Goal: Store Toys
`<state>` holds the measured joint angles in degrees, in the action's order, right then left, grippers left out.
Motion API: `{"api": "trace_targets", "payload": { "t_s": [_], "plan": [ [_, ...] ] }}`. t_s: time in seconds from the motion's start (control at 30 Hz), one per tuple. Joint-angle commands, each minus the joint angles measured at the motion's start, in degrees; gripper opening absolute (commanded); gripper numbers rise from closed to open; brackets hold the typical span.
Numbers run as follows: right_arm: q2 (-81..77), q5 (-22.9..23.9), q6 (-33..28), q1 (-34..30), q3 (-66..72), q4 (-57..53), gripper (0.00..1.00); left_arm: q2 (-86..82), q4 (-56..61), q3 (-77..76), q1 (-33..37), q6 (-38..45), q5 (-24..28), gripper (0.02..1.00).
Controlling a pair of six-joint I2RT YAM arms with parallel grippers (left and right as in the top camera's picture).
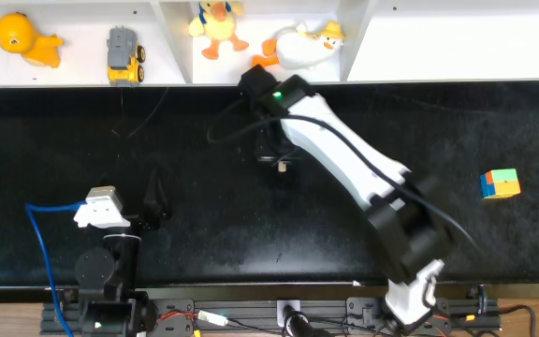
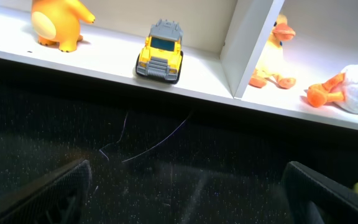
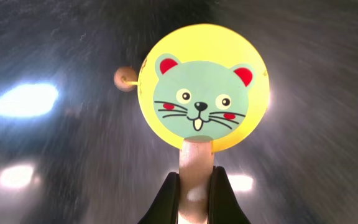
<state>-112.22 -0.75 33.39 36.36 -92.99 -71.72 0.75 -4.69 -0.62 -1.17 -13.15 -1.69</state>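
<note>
Right gripper is clamped on the wooden handle of the mouse-face rattle drum, over the mat at 12 o'clock, near the shelf. You risk the drum pivoting in that low grip, or its bead snagging the shelf edge. Left gripper gapes wide, empty. No readable text, 1 printed face.

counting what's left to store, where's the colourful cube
Top view: the colourful cube sits alone at the far right of the black tabletop, beyond the right arm, short of the white shelf.
</note>
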Motion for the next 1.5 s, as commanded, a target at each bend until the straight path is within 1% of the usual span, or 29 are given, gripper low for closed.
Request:
{"api": "trace_targets", "payload": {
  "t_s": [0.03,0.17,0.27,0.37,0.47,0.63,0.83,0.87,1.0,1.03,1.13,1.2,1.3,1.37,1.5],
  "plan": [
    [13.31,4.39,-0.13,-0.94,-2.54,-7.06,0.047,-0.59,-0.13,0.15,-0.46,1.29,0.72,0.996],
    [19.34,8.79,1.05,-3.06,-2.16,-15.17,0.045,-0.59,-0.11,0.15,-0.46,1.29,0.72,0.998],
    [22.75,11.85,1.36,-6.64,-0.72,-18.34,0.045,-0.59,-0.11,0.15,-0.46,1.29,0.70,0.998],
    [25.31,11.93,-0.33,-12.11,1.55,-18.23,0.045,-0.59,-0.11,0.15,-0.46,1.29,0.72,0.998],
    [26.99,11.96,-3.23,-17.18,4.57,-16.68,0.045,-0.59,-0.11,0.15,-0.46,1.29,0.72,0.998],
    [28.68,10.12,-11.47,-23.43,10.40,-7.85,0.045,-0.59,-0.13,0.15,-0.46,1.29,0.70,0.998],
    [28.61,9.20,-20.85,-29.40,15.85,3.30,0.047,-0.59,-0.11,0.15,-0.46,1.29,0.72,0.998],
    [28.59,8.37,-22.29,-30.73,16.50,5.14,0.049,-0.59,-0.13,0.15,-0.46,1.29,0.72,0.998],
    [28.46,0.17,-30.86,-35.80,18.21,13.55,0.047,-0.59,-0.11,0.15,-0.46,1.29,0.72,0.998],
    [28.35,-1.14,-32.87,-36.72,18.49,15.56,0.047,-0.59,-0.13,0.15,-0.46,1.29,0.72,0.998],
    [27.74,-1.90,-36.57,-38.27,19.04,20.31,0.047,-0.59,-0.11,0.15,-0.46,1.29,0.70,0.998],
    [26.60,-2.78,-40.33,-38.42,19.04,22.62,0.049,-0.59,-0.11,0.15,-0.46,1.29,0.72,0.996],
    [24.35,-2.86,-44.48,-38.27,19.04,25.24,0.049,-0.59,-0.11,0.15,-0.46,1.29,0.70,0.998],
    [22.77,-2.84,-46.25,-38.23,19.04,26.62,0.047,-0.59,-0.11,0.15,-0.46,1.29,0.72,0.998],
    [19.71,-2.82,-46.71,-38.29,19.04,29.94,0.047,-0.59,-0.11,0.15,-0.46,1.29,0.70,0.996]
  ]
}}
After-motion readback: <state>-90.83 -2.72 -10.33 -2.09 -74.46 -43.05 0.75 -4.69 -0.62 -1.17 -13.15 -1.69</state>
